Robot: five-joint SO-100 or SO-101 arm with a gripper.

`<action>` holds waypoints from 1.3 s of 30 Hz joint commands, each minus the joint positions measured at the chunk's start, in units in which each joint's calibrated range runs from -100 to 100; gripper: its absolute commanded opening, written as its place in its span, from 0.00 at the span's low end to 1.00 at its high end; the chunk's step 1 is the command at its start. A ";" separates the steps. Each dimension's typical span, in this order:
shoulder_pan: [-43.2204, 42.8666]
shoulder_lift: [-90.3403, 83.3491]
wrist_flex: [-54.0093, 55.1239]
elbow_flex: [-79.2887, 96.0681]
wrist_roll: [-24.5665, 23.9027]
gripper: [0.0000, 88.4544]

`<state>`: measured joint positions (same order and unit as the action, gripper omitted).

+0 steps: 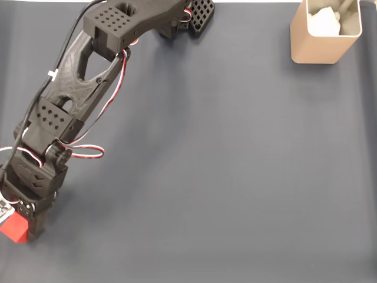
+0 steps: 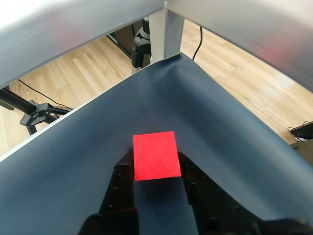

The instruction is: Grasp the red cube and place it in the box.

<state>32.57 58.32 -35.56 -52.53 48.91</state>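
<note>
Black gripper (image 2: pixel 155 169) fingers flank the red cube (image 2: pixel 155 155) at lower centre of the wrist view, seemingly closed on it; grasping step, next lift toward the box (image 1: pixel 326 32) upper right

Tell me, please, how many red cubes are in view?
1. The red cube sits at the mat's lower-left corner in the fixed view, between the claw fingers in the wrist view. The box's contents could hide others.

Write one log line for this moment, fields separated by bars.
phase: grasping | pincer: around cube, closure unclear | cube: on mat, bottom-left in fixed view | box: top-right, far away
</note>
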 commanded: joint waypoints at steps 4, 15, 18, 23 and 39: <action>-1.39 -9.01 -1.82 1.80 0.39 0.13; -2.74 -17.93 -5.67 6.46 0.63 0.10; -3.38 -22.61 -8.37 9.92 1.37 0.09; -4.94 -32.41 -11.90 19.41 2.64 0.08; -13.18 -61.69 -21.49 46.51 6.15 0.02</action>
<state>21.36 3.26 -55.93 -6.60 54.33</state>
